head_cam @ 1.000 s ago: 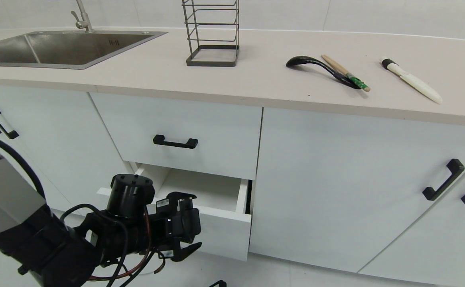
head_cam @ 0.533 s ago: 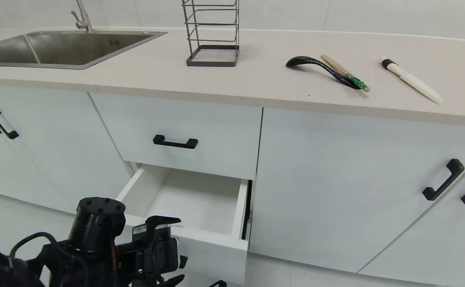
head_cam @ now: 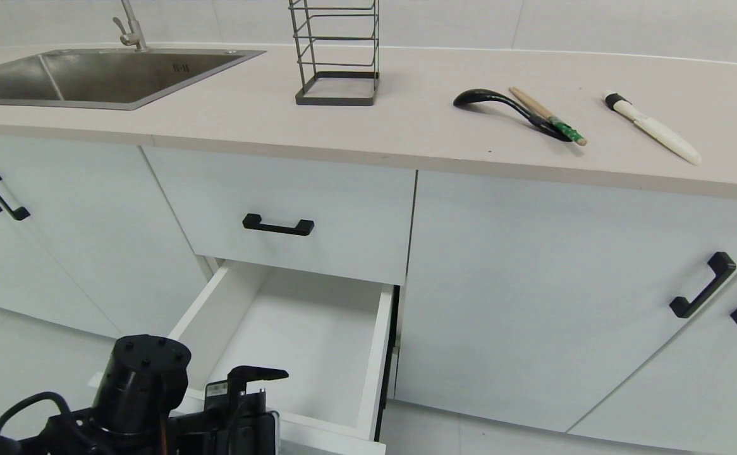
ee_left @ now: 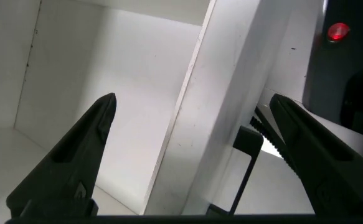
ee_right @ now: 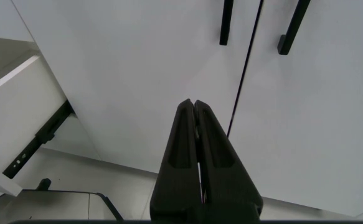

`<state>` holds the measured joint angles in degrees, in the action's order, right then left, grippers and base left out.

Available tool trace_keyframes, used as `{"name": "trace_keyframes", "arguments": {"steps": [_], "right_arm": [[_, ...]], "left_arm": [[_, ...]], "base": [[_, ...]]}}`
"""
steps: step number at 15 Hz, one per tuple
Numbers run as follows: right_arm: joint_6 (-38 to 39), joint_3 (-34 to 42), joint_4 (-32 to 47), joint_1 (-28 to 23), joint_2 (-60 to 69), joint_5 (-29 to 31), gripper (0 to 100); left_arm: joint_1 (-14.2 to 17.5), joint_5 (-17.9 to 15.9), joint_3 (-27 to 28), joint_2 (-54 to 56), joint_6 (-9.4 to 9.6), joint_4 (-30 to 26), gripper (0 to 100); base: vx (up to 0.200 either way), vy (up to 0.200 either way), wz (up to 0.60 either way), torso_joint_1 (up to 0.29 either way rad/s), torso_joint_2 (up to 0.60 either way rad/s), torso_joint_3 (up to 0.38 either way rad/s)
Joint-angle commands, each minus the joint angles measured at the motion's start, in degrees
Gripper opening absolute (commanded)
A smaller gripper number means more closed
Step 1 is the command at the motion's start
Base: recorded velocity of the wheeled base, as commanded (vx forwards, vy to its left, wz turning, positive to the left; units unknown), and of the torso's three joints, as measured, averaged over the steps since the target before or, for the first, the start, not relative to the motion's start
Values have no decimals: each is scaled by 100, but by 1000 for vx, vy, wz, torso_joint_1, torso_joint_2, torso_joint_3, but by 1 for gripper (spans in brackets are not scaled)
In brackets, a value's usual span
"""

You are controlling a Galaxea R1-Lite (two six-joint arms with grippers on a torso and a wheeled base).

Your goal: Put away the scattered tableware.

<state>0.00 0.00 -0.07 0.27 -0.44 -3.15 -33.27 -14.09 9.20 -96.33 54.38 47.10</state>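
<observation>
Left arm all black, at 7 o'clock in head view. Drum-shaped joint cap, matte, with small dark screws ringed on its top face. Thin black cables loop off toward its 9 o'clock. One black finger of the left gripper at the cap's 3 o'clock, and a small white printed label under it. Left gripper: two long tapered black fingers, smooth matte. Red light glows on a dark housing. Right gripper: same black, narrow wedge shape with a thin seam down the middle.
</observation>
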Motion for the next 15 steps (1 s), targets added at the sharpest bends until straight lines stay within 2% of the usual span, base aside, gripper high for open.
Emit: {"name": "trace_keyframes", "arguments": {"steps": [1, 5, 8, 9, 10, 11, 12, 13, 14, 15], "right_arm": [[0, 0, -1, 8, -9, -2, 0], [0, 0, -1, 0, -9, -2, 0], [0, 0, -1, 8, -18, -2, 0], [9, 0, -1, 8, -9, 7, 0], [18, 0, -1, -9, 0, 7, 0], [35, 0, -1, -9, 0, 7, 0], [26, 0, -10, -9, 0, 7, 0], [18, 0, -1, -9, 0, -2, 0], [18, 0, -1, -9, 0, -2, 0], [18, 0, -1, -9, 0, -2, 0]], "left_arm": [[-13, -15, -68, 202, 11, -8, 100], [-198, -164, -244, 1090, -24, -52, 100], [-294, -190, -173, 1925, -595, -70, 100], [-285, -155, -129, 2030, -727, -70, 100], [-277, 100, 169, 2154, -1132, -105, 100], [-277, 319, 380, 2162, -1325, -105, 100], [-277, 671, 987, 2145, -1958, -175, 100], [-224, 706, 1435, 2136, -2406, -395, 100], [-215, 697, 1541, 2136, -2503, -474, 100], [-127, 653, 1716, 2180, -2837, -650, 100]], "base": [[0, 0, 0, 0, 0, 0], [0, 0, 0, 0, 0, 0], [0, 0, 0, 0, 0, 0], [0, 0, 0, 0, 0, 0], [0, 0, 0, 0, 0, 0], [0, 0, 0, 0, 0, 0], [0, 0, 0, 0, 0, 0], [0, 0, 0, 0, 0, 0], [0, 0, 0, 0, 0, 0], [0, 0, 0, 0, 0, 0]]}}
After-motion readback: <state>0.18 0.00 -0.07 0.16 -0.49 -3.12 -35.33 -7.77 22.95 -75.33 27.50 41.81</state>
